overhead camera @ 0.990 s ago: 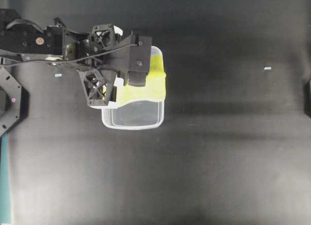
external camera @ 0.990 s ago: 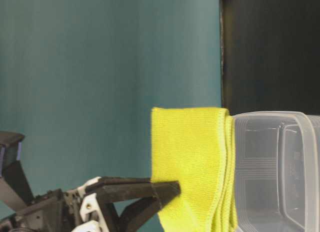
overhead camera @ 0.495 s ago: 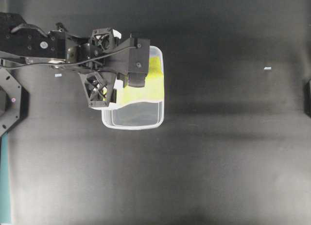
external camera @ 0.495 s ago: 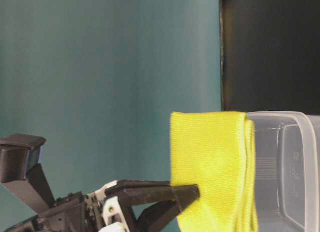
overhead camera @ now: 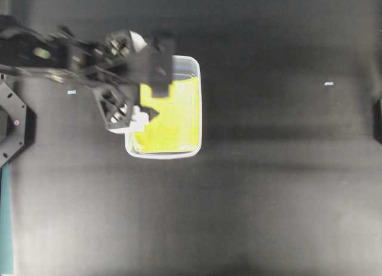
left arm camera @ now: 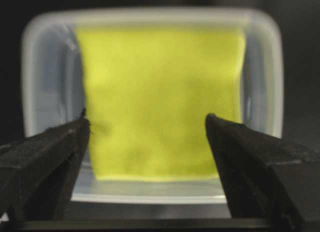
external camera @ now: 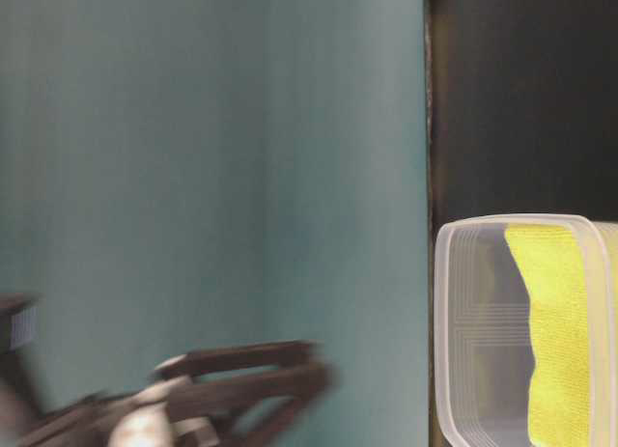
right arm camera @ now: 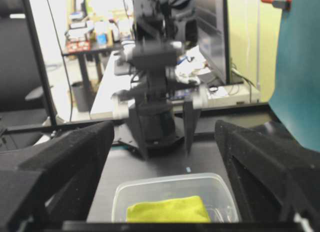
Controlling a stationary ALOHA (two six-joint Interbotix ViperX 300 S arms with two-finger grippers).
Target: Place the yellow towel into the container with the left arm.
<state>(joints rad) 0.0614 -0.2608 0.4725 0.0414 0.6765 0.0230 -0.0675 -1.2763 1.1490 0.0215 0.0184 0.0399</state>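
The yellow towel (overhead camera: 172, 118) lies flat inside the container (overhead camera: 199, 109), a clear tub on the black table. My left gripper (overhead camera: 138, 79) hovers, blurred, over the tub's left edge; it is open and holds nothing. In the left wrist view its fingers (left arm camera: 55, 152) stand wide apart above the towel (left arm camera: 160, 101), and the container's rim (left arm camera: 150, 197) frames the cloth. The table-level view shows the towel (external camera: 560, 331) behind the container's wall (external camera: 463, 321), with the left gripper (external camera: 309, 370) off to its left. My right gripper (right arm camera: 164, 129) is open and far back, facing the container (right arm camera: 170, 184) and towel (right arm camera: 167, 210).
Two small pale tape marks (overhead camera: 328, 83) (overhead camera: 71, 92) sit on the black table. A teal wall (external camera: 212, 177) stands behind the left arm. The left arm's base (right arm camera: 155, 122) rises beyond the tub, with desks and clutter behind it.
The left gripper has opened and let go of the towel. The towel dropped from hanging over the tub's edge to lying flat inside. The gripper has drawn back from it.
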